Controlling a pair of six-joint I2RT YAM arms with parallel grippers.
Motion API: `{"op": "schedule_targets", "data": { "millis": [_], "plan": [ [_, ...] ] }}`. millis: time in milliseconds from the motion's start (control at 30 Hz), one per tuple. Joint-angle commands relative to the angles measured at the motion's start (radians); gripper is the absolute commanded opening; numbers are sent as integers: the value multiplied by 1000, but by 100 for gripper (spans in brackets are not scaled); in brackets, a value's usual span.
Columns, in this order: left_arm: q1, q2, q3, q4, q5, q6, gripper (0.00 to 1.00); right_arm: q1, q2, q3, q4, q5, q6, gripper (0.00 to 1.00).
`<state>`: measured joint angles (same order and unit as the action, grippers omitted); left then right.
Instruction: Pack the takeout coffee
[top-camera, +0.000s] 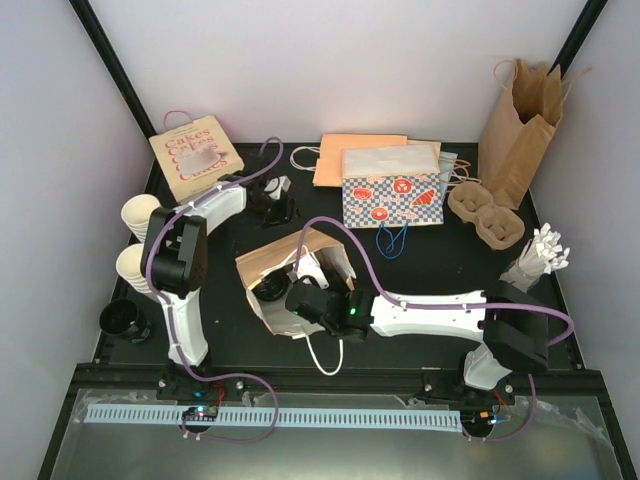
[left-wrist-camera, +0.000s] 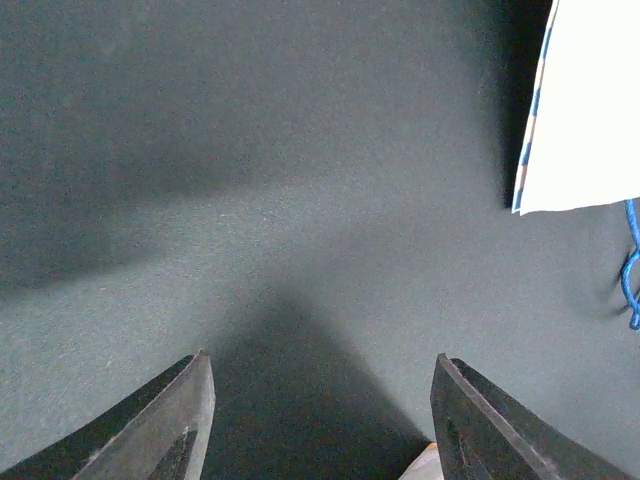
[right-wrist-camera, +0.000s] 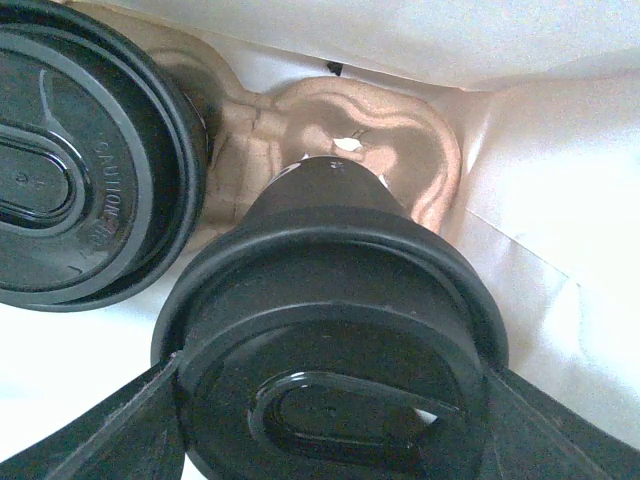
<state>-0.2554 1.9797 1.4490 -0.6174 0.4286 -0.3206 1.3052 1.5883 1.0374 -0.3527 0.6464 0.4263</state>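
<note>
In the right wrist view, the takeout coffee (right-wrist-camera: 330, 360), a cup with a round black lid, sits between my right gripper's fingers (right-wrist-camera: 120, 430), which press on both sides of the lid. It hangs over an empty well of a brown pulp carrier (right-wrist-camera: 400, 150) inside a white-lined paper bag (right-wrist-camera: 560, 200). A second lidded cup (right-wrist-camera: 70, 170) stands in the carrier's left well. From above, my right gripper (top-camera: 300, 297) reaches into the brown bag (top-camera: 280, 262) lying mid-table. My left gripper (top-camera: 278, 200) is open and empty over the black mat (left-wrist-camera: 300, 200).
Stacked lidless cream cups (top-camera: 138, 215) and loose black lids (top-camera: 125, 318) are at the left edge. A "Cakes" bag (top-camera: 195, 155), a checkered bag (top-camera: 392, 195), a spare pulp carrier (top-camera: 485, 215), a tall brown bag (top-camera: 520, 125) and white cutlery (top-camera: 540, 255) stand around the back and right.
</note>
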Motion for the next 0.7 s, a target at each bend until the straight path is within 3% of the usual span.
{"op": "schedule_targets", "data": {
  "millis": [0,267,667],
  "plan": [
    [-6,44,36,28,62,49,62,-16,16,30,5,13,-14,67],
    [-50,105,75,15,120,108,58,-16,37,64,-23,82,-3,67],
    [-71,108,83,-4,99,126,53,-17,3,69,-37,144,-2,66]
  ]
}}
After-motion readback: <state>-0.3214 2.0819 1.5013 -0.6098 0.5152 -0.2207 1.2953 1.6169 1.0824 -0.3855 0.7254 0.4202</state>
